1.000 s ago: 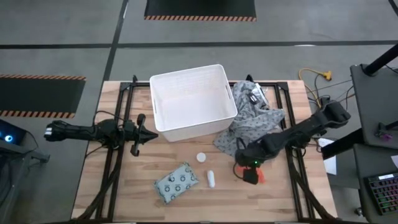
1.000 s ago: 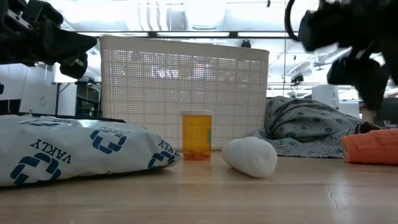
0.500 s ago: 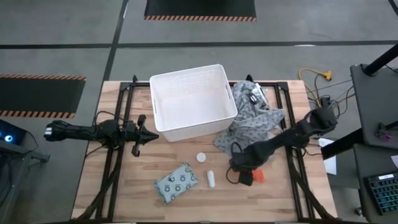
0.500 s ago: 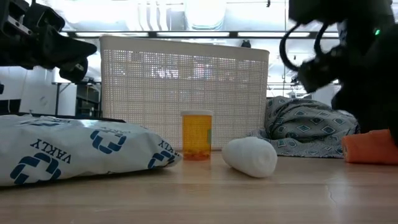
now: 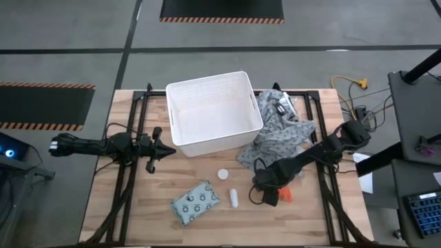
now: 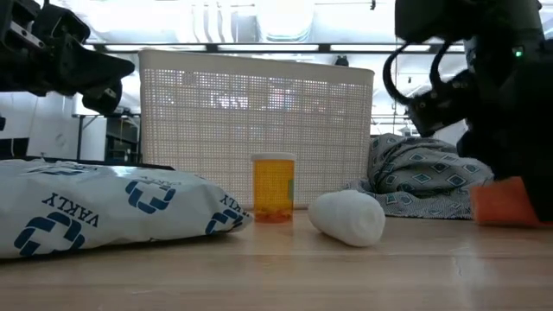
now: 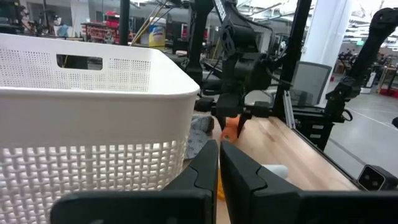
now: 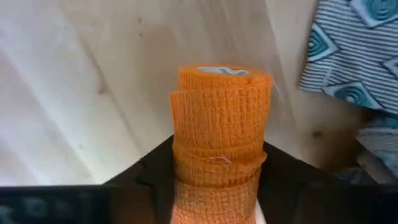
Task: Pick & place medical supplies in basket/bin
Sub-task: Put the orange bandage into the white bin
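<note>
The orange-red tapered piece (image 5: pixel 284 195) (image 8: pixel 221 124) lies on the table near its right side, and my right gripper (image 5: pixel 271 195) (image 8: pixel 217 180) is down on it. The small white cap (image 5: pixel 222 175) tops an amber vial (image 6: pixel 274 187). The white cylinder (image 5: pixel 234 198) (image 6: pixel 347 216) and the dotted packet (image 5: pixel 196 202) (image 6: pixel 112 212) lie on the near part of the table. The white perforated bin (image 5: pixel 210 114) (image 7: pixel 93 112) stands at the far middle. My left gripper (image 5: pixel 153 153) (image 7: pixel 219 168) is shut and hovers left of the bin. My right gripper has the orange-red piece by the end nearest the fingers (image 8: pixel 217 186), pinched between its two fingers (image 8: pixel 155 171), one on each side. It comes at it from almost straight above. The piece still appears to rest on the table.
A grey patterned cloth (image 5: pixel 282 134) (image 6: pixel 432 186) is heaped against the bin's right side, just beyond my right gripper. Dark rails (image 5: pixel 131 179) run along the table's left and right sides. Bare wood shows at the near edge.
My right gripper has come down and moved a little toward the table's left, settling over the orange-red piece, which it now partly hides in the low view. My left arm has kept still.
</note>
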Controlling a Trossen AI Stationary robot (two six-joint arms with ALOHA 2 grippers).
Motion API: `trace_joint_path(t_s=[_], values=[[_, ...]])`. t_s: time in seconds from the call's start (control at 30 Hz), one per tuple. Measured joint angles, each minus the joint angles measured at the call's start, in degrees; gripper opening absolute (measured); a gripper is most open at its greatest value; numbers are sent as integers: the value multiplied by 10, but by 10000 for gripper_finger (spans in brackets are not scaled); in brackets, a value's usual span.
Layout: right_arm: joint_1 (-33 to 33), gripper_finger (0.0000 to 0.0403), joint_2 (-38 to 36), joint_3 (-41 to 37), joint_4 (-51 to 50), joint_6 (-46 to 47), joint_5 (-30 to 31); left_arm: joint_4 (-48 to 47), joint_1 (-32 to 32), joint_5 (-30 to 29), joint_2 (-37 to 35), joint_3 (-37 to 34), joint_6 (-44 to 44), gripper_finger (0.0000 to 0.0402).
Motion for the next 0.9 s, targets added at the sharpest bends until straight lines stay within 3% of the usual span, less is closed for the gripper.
trace_joint_path(t_s=[0.2,0.4,0.63,0.9], values=[[0,76,-35,21,5,-9,1,2,0,0,0,0,0,0],[-12,70,-75,63,48,-19,8,2,0,0,0,0,0,0],[-47,75,-92,167,58,-79,159,2,0,0,0,0,0,0],[-120,77,-87,283,122,-213,235,2,0,-1,0,0,0,0]])
